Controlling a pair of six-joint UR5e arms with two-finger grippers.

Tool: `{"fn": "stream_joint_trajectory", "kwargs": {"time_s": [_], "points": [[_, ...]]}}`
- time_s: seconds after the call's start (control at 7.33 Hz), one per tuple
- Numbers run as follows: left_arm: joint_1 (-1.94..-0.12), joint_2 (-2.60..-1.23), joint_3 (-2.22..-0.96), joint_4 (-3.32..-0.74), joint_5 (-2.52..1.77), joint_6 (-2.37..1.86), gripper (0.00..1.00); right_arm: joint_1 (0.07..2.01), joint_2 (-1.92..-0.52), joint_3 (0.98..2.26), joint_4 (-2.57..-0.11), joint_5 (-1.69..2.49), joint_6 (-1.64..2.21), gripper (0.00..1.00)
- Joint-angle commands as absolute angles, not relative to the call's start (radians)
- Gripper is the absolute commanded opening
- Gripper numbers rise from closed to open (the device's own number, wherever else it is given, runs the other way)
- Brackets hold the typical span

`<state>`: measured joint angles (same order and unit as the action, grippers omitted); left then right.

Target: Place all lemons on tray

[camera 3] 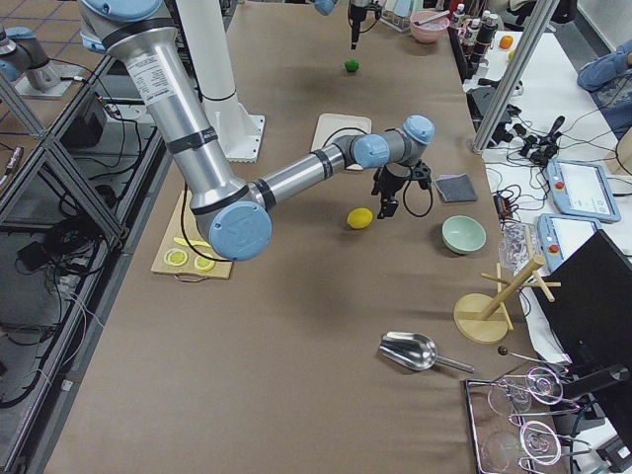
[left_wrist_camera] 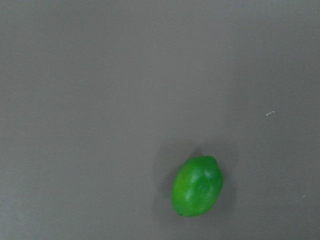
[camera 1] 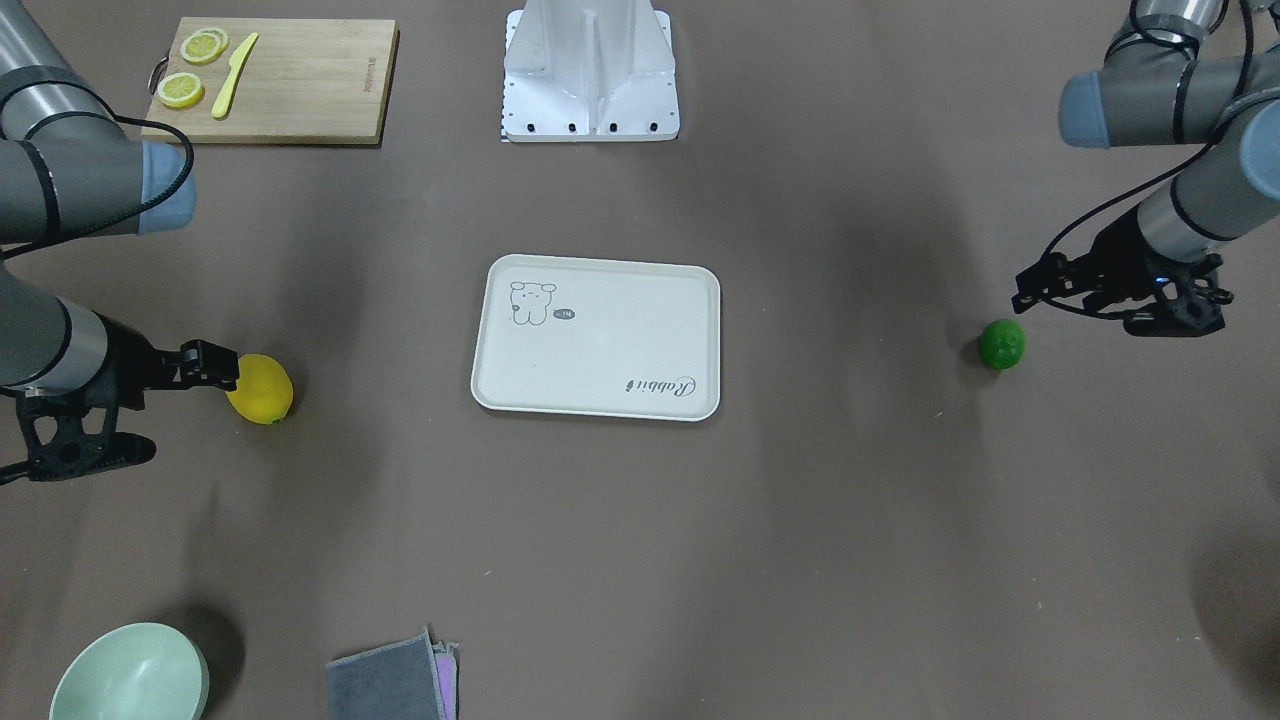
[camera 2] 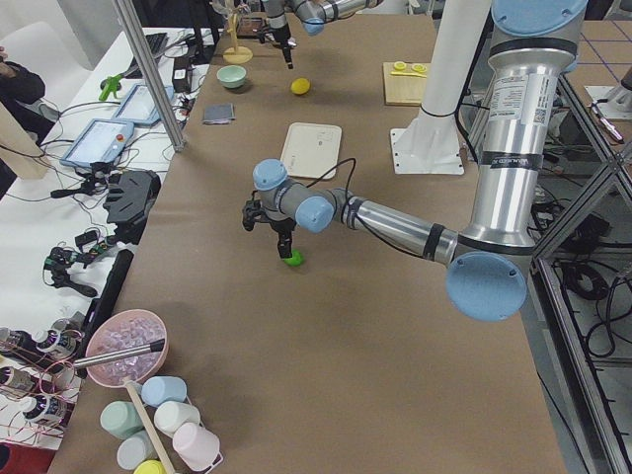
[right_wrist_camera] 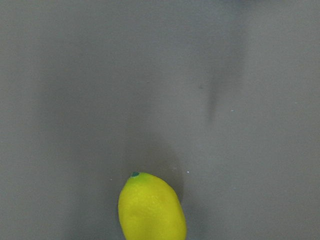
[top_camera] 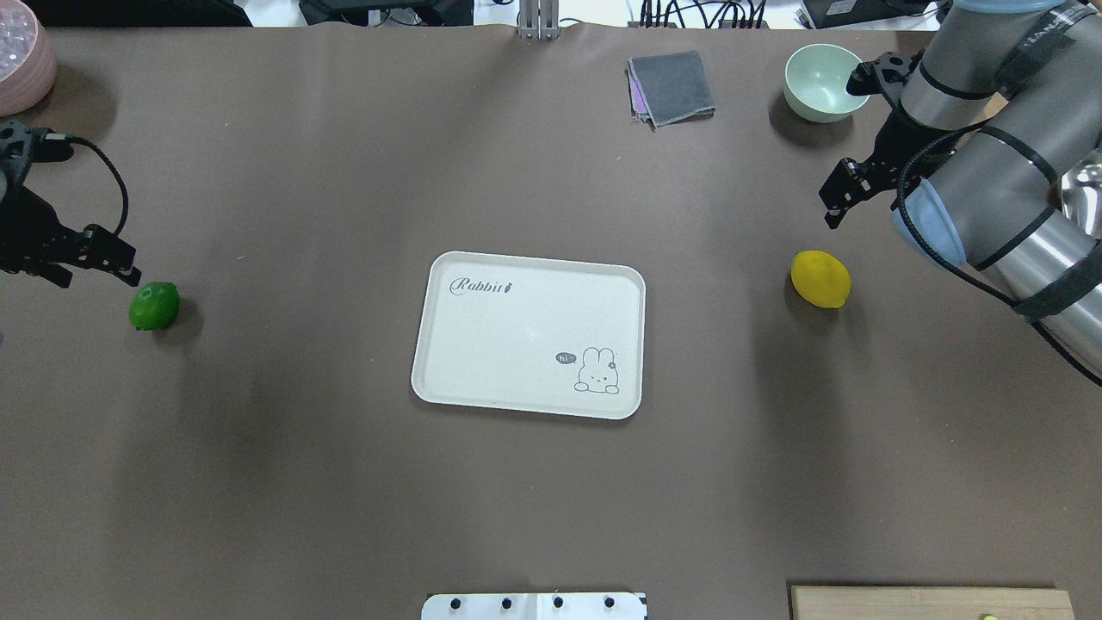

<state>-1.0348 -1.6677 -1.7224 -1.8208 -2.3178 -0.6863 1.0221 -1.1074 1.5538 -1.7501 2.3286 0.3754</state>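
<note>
The yellow lemon [top_camera: 820, 279] lies on the brown table, well off to the robot's right of the tray [top_camera: 516, 379]. The green lemon [top_camera: 155, 306] lies just as far off on the tray's other side, so you have both fruits still off it. Your right gripper [top_camera: 833, 207] hangs just beside the yellow one without touching it. Your left gripper [top_camera: 129, 267] hangs just beside the green one, also apart. Both grippers' fingers are spread wide.
</note>
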Motion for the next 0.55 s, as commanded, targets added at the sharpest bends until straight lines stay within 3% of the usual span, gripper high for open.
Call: {"fn": "stream_joint_trajectory", "kwargs": {"time_s": [0.0, 0.41], "points": [[-0.974, -1.675, -1.698, -1.884, -2.273, -0.701, 0.97, 0.971, -1.1, 1.51, -1.676, 2.33, 0.379, 0.99], [-0.891, -1.687, -1.687, -1.884, -2.172, -0.675, 0.97, 0.931, -1.117, 1.488, -1.671, 2.33, 0.379, 0.99]]}}
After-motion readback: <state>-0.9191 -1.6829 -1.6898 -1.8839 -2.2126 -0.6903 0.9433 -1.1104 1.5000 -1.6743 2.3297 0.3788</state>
